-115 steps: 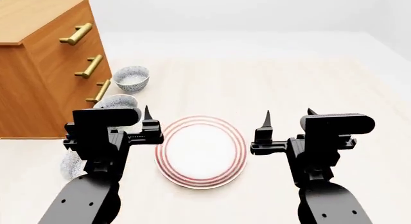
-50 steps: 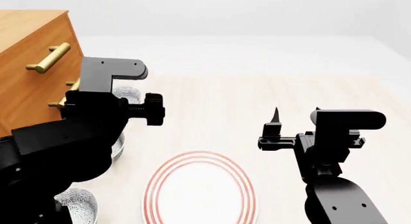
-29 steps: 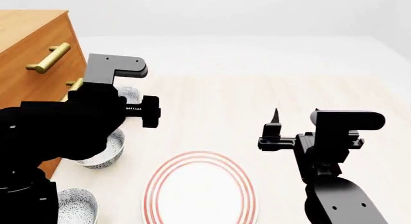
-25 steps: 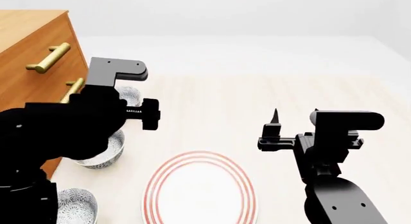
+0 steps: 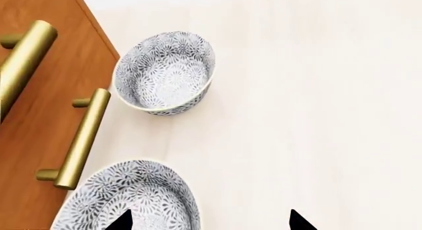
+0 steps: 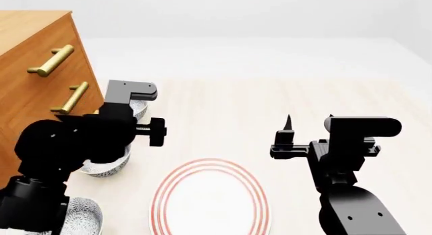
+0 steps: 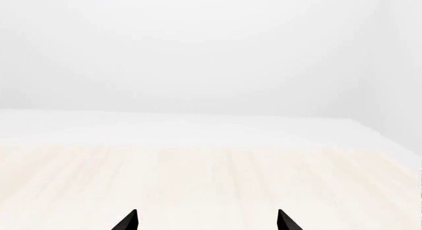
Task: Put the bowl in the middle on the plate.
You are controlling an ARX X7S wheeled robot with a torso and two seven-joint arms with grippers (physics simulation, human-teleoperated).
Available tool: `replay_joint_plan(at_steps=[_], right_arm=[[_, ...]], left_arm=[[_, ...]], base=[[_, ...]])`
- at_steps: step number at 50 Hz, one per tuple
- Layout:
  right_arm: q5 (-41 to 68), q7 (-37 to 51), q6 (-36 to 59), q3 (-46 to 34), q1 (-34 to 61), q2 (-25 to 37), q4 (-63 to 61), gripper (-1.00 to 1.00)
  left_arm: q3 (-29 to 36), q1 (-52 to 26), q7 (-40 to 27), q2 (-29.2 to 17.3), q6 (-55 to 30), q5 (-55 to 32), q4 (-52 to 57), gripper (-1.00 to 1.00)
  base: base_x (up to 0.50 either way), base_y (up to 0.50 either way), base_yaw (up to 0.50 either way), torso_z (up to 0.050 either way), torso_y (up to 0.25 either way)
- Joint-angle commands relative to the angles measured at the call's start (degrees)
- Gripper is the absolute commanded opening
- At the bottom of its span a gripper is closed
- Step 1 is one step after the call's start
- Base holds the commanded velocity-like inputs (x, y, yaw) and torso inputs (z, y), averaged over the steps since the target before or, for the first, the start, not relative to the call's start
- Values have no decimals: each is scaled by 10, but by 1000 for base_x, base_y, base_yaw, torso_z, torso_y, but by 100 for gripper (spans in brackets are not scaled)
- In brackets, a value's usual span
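Observation:
Three speckled grey-blue bowls stand in a row along the dresser. The middle bowl (image 6: 106,168) is mostly covered by my left arm (image 6: 74,144) in the head view. It also lies at the edge of the left wrist view (image 5: 128,200). My left gripper (image 5: 209,222) is open high above the bowl, with one fingertip (image 5: 122,221) over its inside and the other over bare table. The red-ringed white plate (image 6: 209,199) lies near the front, between my arms. My right gripper (image 7: 205,221) is open and holds nothing, hovering right of the plate (image 6: 307,125).
The wooden dresser (image 6: 34,68) with brass handles (image 5: 79,138) stands close on the left of the bowls. The far bowl (image 5: 165,71) sits beyond the middle one, with a sliver showing past my left gripper (image 6: 139,107). The near bowl (image 6: 81,217) is at the front left.
My left gripper has come down and a little right toward the middle bowl, hiding more of it. The right arm has stayed put.

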Motion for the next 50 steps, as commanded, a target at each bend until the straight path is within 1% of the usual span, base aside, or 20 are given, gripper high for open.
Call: replay_joint_plan(at_steps=[1,26,39,50], right_arm=[[5,3,-1,2,-1,3,-1,100],[13,11,-2,4,0,9,-4,100],[18,15,0,1,1,11,-5,100],[22,15,-6,0,3,13,3,100]], left_arm=[[63,-14,65,11,63,70,-105,100],[114,-11,119,29,111,118,-207,100],[148,-7,153,50,146,151,-282,100],[154,-9,162,52,150,155,-295,100]], base=[[0,0,0,0,0],[0,0,0,0,0],[0,0,0,0,0],[0,0,0,0,0]])
